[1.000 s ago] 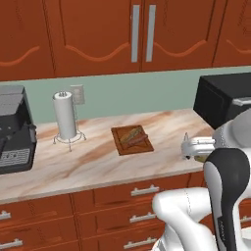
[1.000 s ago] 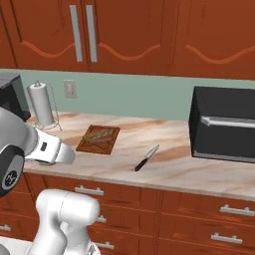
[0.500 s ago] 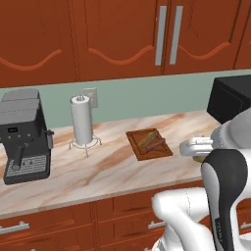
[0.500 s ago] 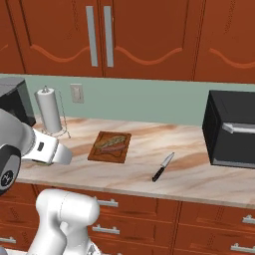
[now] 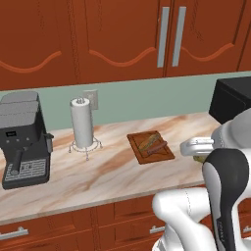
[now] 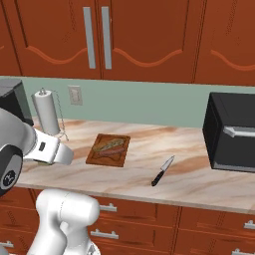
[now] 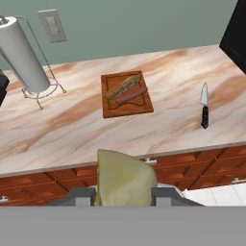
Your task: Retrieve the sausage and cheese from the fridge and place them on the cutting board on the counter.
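Yellow cheese (image 7: 126, 178) sits clamped in my gripper (image 7: 123, 196), short of the counter (image 5: 98, 174). Since a second ago the base has driven, so the cutting board (image 6: 108, 150) with the sausage (image 7: 131, 95) looks nearer. Knife (image 6: 162, 171) lies right of it.

arm (image 5: 186, 215): glossy white rounded shells
joints (image 5: 228, 191): dark grey bands with black trim
wrist link (image 6: 50, 149): white, small dark marking

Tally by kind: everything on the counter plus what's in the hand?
Food: 3 (sausage, tan loaf, cheese in the hand)
Appliances: 2 (coffee machine, microwave)
Other: 3 (cutting board, knife, paper towel roll)
Total: 8
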Motion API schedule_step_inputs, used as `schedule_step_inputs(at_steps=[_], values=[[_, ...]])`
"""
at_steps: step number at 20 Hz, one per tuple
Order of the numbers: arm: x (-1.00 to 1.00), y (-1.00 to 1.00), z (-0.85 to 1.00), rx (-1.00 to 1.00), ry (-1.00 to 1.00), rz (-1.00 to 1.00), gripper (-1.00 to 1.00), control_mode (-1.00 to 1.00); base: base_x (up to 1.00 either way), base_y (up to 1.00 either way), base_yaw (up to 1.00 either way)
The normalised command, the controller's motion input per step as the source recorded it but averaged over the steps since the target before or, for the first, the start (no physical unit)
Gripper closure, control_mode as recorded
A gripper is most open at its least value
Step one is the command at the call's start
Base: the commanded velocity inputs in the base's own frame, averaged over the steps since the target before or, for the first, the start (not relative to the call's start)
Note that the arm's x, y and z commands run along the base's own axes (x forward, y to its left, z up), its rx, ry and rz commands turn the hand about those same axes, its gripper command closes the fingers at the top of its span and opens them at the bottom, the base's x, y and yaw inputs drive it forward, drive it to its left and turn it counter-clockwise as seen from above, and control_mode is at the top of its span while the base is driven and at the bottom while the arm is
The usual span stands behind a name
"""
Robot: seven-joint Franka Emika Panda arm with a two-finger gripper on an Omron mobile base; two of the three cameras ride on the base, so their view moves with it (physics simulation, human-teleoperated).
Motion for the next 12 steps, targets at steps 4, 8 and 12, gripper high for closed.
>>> schedule_step_inputs(at_steps=[4,8,12], values=[[0.00,0.00,0.00,0.00,0.00,0.00,1.00,1.00,0.00,0.00,0.00],[0.00,0.00,0.00,0.00,0.00,0.00,1.00,1.00,0.00,0.00,0.00],[0.00,0.00,0.00,0.00,0.00,0.00,1.00,1.00,0.00,0.00,0.00]])
